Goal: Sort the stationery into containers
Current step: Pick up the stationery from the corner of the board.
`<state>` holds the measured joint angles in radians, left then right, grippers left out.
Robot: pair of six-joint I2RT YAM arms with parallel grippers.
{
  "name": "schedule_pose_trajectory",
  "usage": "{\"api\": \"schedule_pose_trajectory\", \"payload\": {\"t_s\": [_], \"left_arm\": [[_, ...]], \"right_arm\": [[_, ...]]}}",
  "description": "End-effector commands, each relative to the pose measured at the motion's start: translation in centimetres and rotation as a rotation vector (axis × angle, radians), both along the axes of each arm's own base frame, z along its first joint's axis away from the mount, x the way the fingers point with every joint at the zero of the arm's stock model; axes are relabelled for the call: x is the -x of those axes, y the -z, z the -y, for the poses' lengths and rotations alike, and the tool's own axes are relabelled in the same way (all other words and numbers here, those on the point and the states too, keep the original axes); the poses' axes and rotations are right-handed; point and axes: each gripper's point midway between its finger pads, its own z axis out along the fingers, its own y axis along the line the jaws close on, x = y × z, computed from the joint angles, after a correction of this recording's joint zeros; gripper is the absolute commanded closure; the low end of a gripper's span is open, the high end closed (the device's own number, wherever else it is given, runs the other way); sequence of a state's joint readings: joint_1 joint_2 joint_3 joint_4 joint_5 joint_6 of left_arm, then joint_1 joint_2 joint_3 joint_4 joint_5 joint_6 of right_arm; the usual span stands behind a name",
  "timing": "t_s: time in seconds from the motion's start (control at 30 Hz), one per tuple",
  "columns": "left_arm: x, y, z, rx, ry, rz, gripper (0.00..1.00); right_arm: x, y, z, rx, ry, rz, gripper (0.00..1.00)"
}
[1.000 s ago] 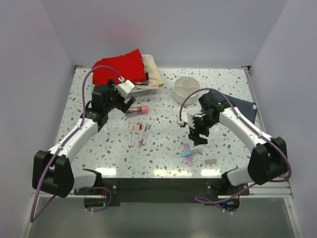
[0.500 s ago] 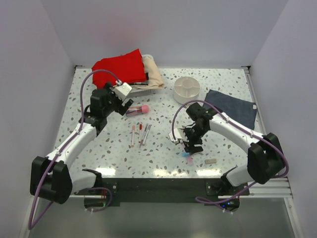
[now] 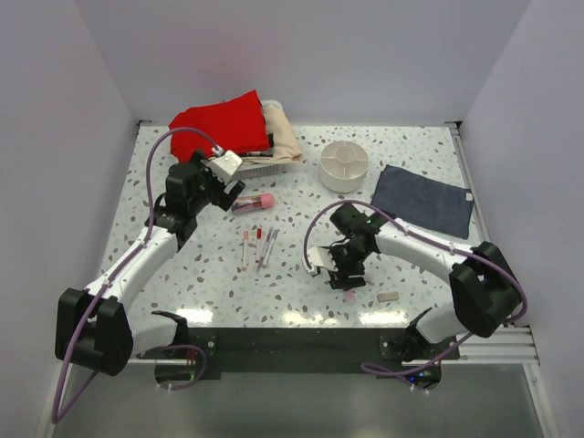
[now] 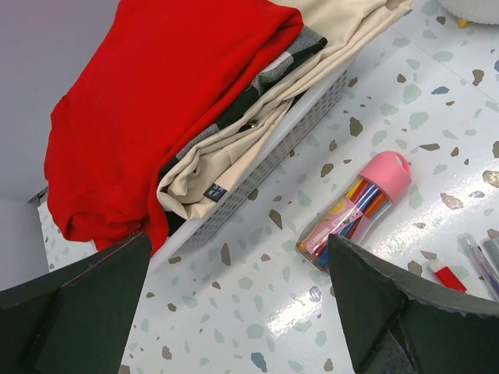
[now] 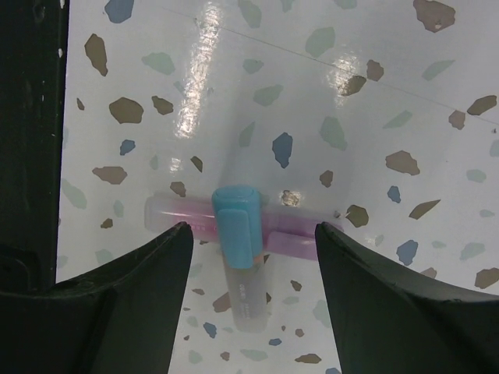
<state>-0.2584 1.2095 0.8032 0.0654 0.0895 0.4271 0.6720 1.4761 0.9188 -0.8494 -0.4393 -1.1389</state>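
Right gripper (image 5: 253,231) jaws parted astride two crossed markers, blue marker (image 5: 236,234) lying over pink marker (image 5: 292,243), clear only in the wrist view, top view mostly hiding them under the gripper, organiser (image 3: 344,165) well apart, left gripper (image 4: 238,241) wide open near tube (image 4: 355,206) beside basket (image 4: 296,132).

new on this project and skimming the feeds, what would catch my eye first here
The bright red cloth heaped over a white basket at the far left stands out first. Next comes the right gripper, low near the table's front edge, its open jaws straddling a blue marker that lies across a pink marker. The white round organiser sits at the far side, beside a dark blue-grey cloth.
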Motion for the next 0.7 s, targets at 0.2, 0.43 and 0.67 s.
{"api": "schedule_pose_trajectory", "payload": {"t_s": [0.2,0.43,0.67], "left_arm": [[-0.4,-1.7,0.1,0.041,-0.018,0.068,0.00],[-0.3,-1.2,0.2,0.046,-0.012,0.060,0.00],[-0.1,-0.8,0.2,0.047,-0.013,0.051,0.00]], "right_arm": [[-1.6,0.1,-0.5,0.006,0.145,0.122,0.34],[-0.9,0.6,-0.4,0.035,0.150,0.085,0.39],[-0.6,1.2,-0.6,0.050,0.144,0.054,0.45]]}}
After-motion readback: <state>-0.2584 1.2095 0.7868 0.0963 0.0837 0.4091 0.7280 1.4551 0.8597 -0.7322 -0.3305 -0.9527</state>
